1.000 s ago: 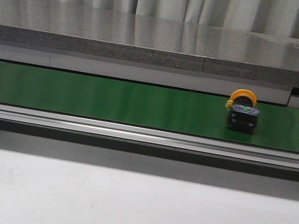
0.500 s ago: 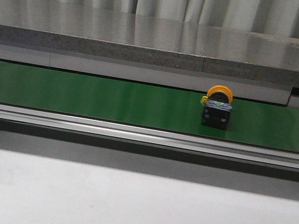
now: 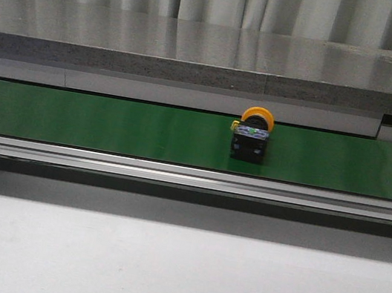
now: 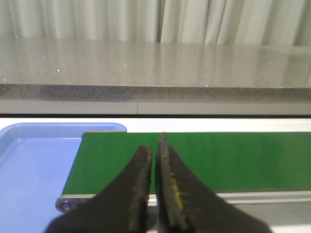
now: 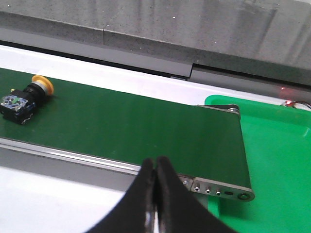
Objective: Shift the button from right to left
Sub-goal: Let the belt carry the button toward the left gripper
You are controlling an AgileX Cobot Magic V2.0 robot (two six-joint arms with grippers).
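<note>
The button, with a yellow-orange mushroom cap and a black blocky body, lies on the green conveyor belt a little right of the belt's middle in the front view. The right wrist view shows the button on the belt, far from my right gripper, which is shut and empty near the belt's right end. My left gripper is shut with nothing in it, hanging over the belt's left end. No arm shows in the front view.
A blue tray sits past the belt's left end. A green tray sits past its right end. A grey stone ledge runs behind the belt, and a metal rail along its front edge.
The button has travelled left along the belt, from the right part toward the middle. Neither gripper appears in the earlier frames.
</note>
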